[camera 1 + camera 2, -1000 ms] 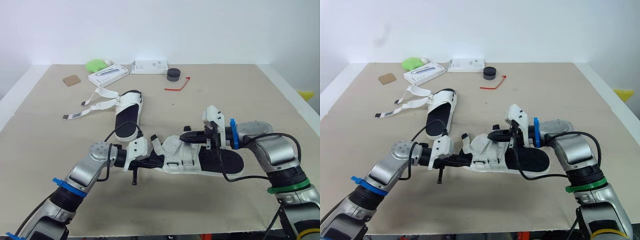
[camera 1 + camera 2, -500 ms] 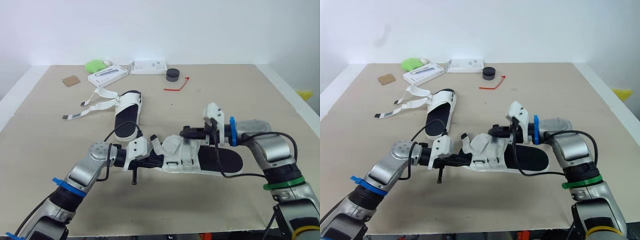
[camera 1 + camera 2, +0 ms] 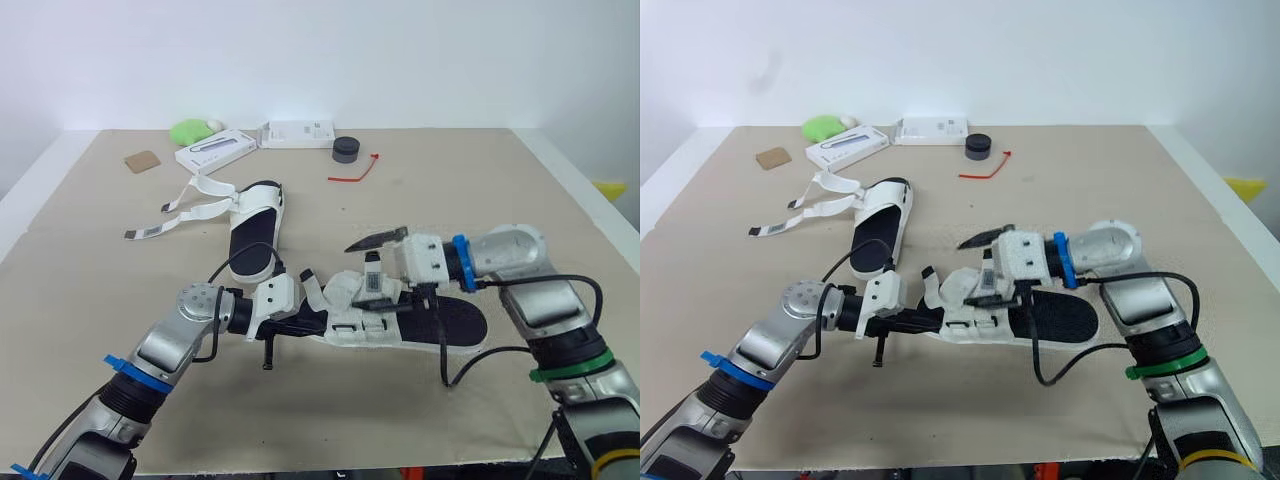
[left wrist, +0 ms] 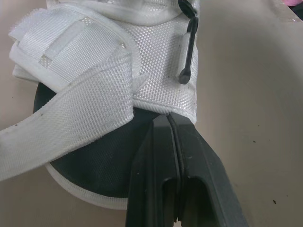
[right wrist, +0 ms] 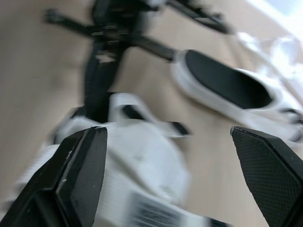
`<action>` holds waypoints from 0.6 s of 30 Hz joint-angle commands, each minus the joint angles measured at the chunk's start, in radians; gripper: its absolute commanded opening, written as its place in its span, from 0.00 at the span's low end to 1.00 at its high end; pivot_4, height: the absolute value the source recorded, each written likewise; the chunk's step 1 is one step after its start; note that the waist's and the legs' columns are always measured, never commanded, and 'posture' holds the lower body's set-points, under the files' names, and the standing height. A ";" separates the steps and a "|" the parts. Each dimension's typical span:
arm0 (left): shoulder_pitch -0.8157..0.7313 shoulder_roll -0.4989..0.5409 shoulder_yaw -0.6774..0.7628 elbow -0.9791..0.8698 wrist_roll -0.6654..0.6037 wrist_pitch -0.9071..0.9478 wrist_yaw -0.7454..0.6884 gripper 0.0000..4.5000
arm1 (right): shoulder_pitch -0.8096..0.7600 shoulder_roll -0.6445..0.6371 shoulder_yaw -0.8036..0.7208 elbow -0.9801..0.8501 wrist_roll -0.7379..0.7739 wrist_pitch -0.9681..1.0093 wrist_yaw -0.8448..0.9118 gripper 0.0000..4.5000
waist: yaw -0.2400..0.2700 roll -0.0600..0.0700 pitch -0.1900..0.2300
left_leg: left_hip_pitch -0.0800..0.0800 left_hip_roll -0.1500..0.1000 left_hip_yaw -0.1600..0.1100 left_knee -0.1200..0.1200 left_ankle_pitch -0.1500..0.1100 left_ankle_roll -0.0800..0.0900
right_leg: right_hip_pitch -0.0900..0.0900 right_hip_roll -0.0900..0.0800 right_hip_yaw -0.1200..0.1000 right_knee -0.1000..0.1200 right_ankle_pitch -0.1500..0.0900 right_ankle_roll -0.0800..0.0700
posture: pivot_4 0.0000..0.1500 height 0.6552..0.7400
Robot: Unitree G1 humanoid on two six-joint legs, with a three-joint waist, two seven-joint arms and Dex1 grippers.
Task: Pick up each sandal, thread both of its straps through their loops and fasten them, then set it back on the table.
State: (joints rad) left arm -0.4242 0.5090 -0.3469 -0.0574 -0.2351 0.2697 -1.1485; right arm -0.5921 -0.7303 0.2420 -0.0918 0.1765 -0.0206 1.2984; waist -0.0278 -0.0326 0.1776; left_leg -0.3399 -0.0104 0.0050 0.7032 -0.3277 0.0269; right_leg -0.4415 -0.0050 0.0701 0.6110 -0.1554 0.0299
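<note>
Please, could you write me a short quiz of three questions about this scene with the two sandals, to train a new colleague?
1. True or false: the right gripper is open over the near sandal.
2. The straps of the far sandal are: A) fastened through their loops; B) loose, spread on the table; C) held by a gripper.
3. Fill in the missing word: the fingers of the left gripper are ___ at the near sandal's toe end.
Key: 1 true; 2 B; 3 shut.
</note>
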 commanded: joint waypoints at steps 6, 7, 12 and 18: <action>0.012 0.012 -0.017 0.036 0.032 0.016 0.005 0.00 | 0.003 -0.015 0.068 -0.038 -0.135 -0.062 -0.019 0.98 | 0.000 0.000 0.000 | 0.002 0.000 0.000 0.000 0.000 0.000 | 0.001 0.000 0.000 0.000 0.000 -0.001 | 1.00 1.00; 0.011 0.012 -0.017 0.036 0.032 0.017 0.006 0.00 | -0.002 -0.016 0.075 -0.024 -0.154 -0.083 -0.020 0.98 | 0.000 0.000 0.000 | 0.002 0.000 0.000 0.000 0.000 0.000 | 0.001 0.000 0.000 0.000 0.000 -0.001 | 1.00 1.00; 0.013 0.015 -0.016 0.035 0.030 0.018 0.005 0.00 | -0.041 -0.034 0.104 0.074 -0.257 -0.238 -0.031 0.98 | 0.000 0.000 -0.001 | 0.002 0.000 0.000 0.000 0.000 0.000 | 0.002 0.000 -0.001 0.001 -0.001 -0.001 | 1.00 1.00; 0.012 0.013 -0.018 0.034 0.029 0.019 0.008 0.00 | -0.072 -0.017 0.104 0.112 -0.256 -0.251 -0.042 0.98 | 0.001 0.000 -0.001 | 0.002 0.000 0.000 0.000 0.000 0.000 | 0.002 0.000 -0.001 0.001 -0.001 -0.001 | 1.00 1.00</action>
State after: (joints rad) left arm -0.4278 0.5078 -0.3519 -0.0519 -0.2352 0.2683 -1.1435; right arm -0.6611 -0.7340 0.3435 0.0002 -0.0527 -0.2797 1.2485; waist -0.0271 -0.0329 0.1771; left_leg -0.3375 -0.0105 0.0055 0.7033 -0.3277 0.0269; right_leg -0.4397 -0.0052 0.0696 0.6115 -0.1560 0.0284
